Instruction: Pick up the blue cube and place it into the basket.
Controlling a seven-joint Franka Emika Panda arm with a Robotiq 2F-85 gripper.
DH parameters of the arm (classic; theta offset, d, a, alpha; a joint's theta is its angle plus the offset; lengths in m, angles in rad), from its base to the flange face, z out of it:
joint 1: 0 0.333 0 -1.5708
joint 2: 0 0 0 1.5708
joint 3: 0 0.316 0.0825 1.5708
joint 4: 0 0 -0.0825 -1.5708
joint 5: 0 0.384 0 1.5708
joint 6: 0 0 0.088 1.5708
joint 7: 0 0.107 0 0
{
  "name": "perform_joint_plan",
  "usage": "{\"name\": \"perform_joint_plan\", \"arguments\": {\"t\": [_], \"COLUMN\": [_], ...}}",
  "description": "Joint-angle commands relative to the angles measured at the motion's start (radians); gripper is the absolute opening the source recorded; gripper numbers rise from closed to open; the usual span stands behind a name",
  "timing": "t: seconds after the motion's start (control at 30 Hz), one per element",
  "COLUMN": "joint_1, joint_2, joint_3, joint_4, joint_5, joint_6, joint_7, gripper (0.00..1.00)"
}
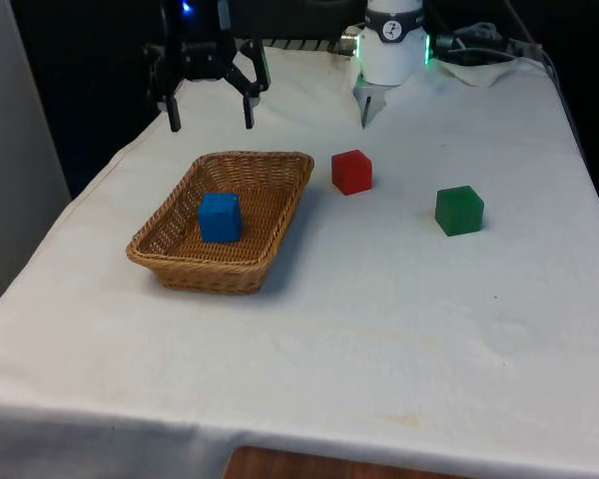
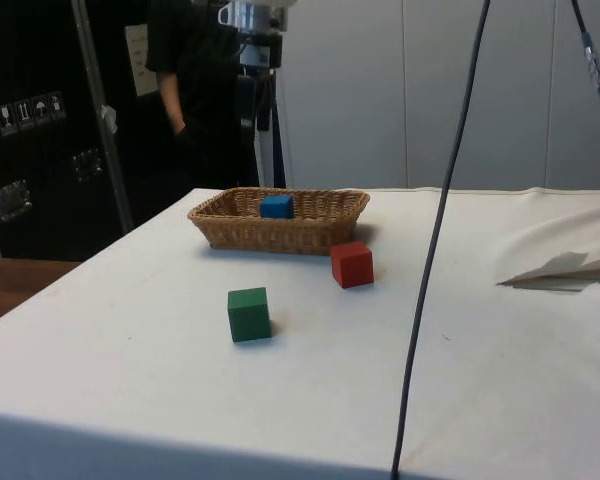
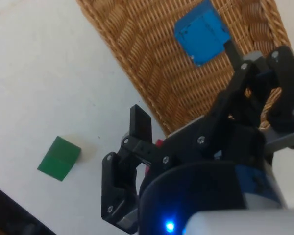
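The small blue cube [image 1: 220, 217] sat inside the woven brown wicker basket [image 1: 270, 175], on its floor. The black two-finger pincer [image 1: 211, 122] hung in the air above the basket with its fingers spread wide apart and nothing between them. A red cube [image 1: 351, 171] stood on the white-clothed worktop [image 1: 379, 299] just beside the basket, on the front view's right. A green cube [image 1: 459, 211] stood further right, apart from both. A person in dark clothes [image 2: 195, 90] seemed to stand behind the worktop.
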Motion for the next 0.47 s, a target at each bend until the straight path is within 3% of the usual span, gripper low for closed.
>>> {"name": "perform_joint_plan", "arguments": {"t": [0.0, 0.13, 0.17, 0.23, 0.4, 0.43], "joint_1": [0.01, 0.019, 0.01, 0.023, 0.031, 0.024], "joint_2": [-0.004, -0.01, -0.007, -0.011, -0.012, -0.01], "joint_3": [-0.007, -0.005, 0.002, -0.003, -0.001, 0.005], "joint_4": [0.006, 0.023, 0.021, 0.036, 0.055, 0.054], "joint_5": [-0.023, -0.054, -0.038, -0.071, -0.095, -0.081], "joint_6": [-0.017, -0.043, -0.032, -0.06, -0.087, -0.079], "joint_7": [0.022, 0.053, 0.037, 0.069, 0.094, 0.081], "gripper": [1.0, 1.0, 1.0, 1.0, 1.0, 1.0]}}
